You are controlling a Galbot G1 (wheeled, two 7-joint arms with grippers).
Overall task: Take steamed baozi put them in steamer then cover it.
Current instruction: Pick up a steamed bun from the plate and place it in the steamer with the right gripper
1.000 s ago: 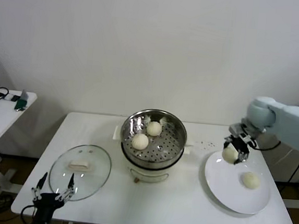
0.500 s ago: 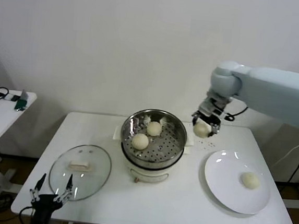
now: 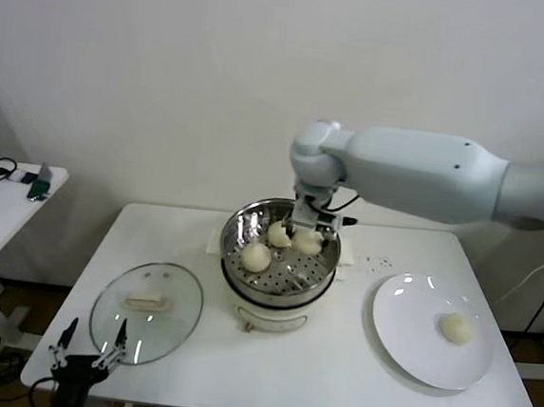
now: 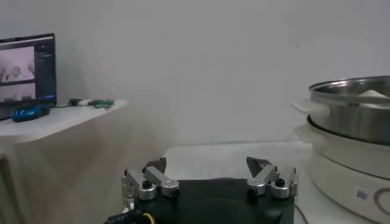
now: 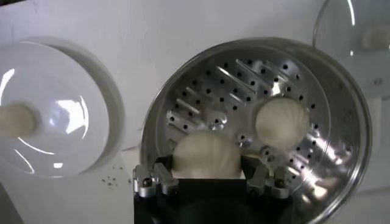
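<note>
Right gripper (image 3: 307, 237) clamps a baozi (image 5: 206, 154) over the steamer (image 3: 242, 222), floor's 3 o'clock side. Lower onto bare perforations, clear of the two seated buns, then release. Left gripper (image 4: 209, 180) parked, open.

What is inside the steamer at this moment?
The steamer holds two baozi on its perforated floor. A third sits between the right gripper fingers above the floor. The floor beneath it is hidden.

Three cream-white baozi (image 3: 256, 256) sit within the shiny perforated steamer (image 3: 278, 274), one (image 3: 308, 242) between the right pincer's (image 3: 307, 233) fingers. A fourth bun (image 3: 456, 327) lies apart. The glass cover (image 3: 145, 311) rests flat, handle up.
</note>
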